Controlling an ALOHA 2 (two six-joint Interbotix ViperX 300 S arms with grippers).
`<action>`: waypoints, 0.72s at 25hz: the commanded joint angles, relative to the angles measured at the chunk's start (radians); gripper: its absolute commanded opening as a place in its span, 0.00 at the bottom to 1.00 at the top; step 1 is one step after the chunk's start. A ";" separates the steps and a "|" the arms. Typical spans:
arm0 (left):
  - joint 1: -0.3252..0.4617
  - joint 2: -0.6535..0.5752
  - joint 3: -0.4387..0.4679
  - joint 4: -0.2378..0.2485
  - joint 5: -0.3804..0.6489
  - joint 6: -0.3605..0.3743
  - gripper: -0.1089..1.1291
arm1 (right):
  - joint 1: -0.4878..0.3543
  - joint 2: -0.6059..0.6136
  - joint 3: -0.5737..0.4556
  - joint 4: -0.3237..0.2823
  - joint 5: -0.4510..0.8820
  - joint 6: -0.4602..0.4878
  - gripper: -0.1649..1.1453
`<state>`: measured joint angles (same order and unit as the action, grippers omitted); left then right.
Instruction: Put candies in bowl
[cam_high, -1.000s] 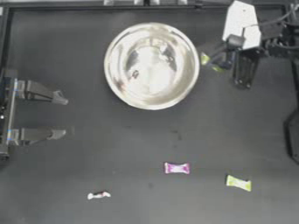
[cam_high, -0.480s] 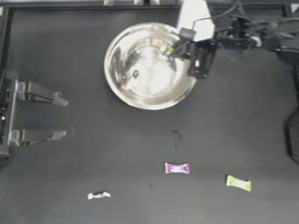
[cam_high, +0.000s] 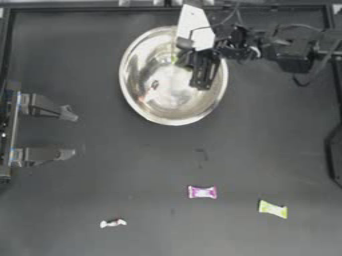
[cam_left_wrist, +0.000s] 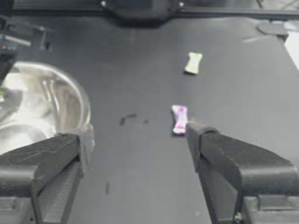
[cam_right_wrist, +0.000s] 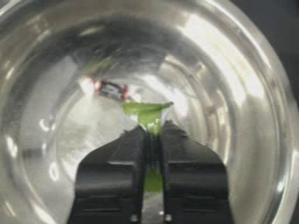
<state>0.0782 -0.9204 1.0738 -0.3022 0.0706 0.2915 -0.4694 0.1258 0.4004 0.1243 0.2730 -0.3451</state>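
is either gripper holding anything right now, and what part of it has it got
The right gripper, over the bowl, pinches a yellow-green candy by its wrapper. The left gripper holds nothing.

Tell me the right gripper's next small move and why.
Probably open the right gripper to drop the green candy. It is shut on the candy and hangs over the inside of the bowl, where a candy already lies, so letting go should land it inside.

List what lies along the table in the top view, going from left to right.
Left tool, parked at the left edge → white candy → bowl, with the right tool above its right part holding a green candy → pink candy → yellow-green candy.
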 joint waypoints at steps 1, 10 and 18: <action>0.002 0.012 -0.012 0.000 -0.006 0.000 0.86 | -0.002 -0.012 -0.025 0.020 -0.003 0.003 0.86; 0.002 0.012 -0.009 0.000 -0.008 0.000 0.86 | 0.002 -0.064 -0.015 0.035 -0.002 0.002 0.87; 0.002 0.008 -0.008 0.000 -0.006 0.000 0.86 | 0.083 -0.273 0.089 0.080 -0.015 -0.003 0.87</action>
<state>0.0782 -0.9204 1.0769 -0.3022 0.0706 0.2915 -0.4096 -0.0675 0.4786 0.1887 0.2715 -0.3467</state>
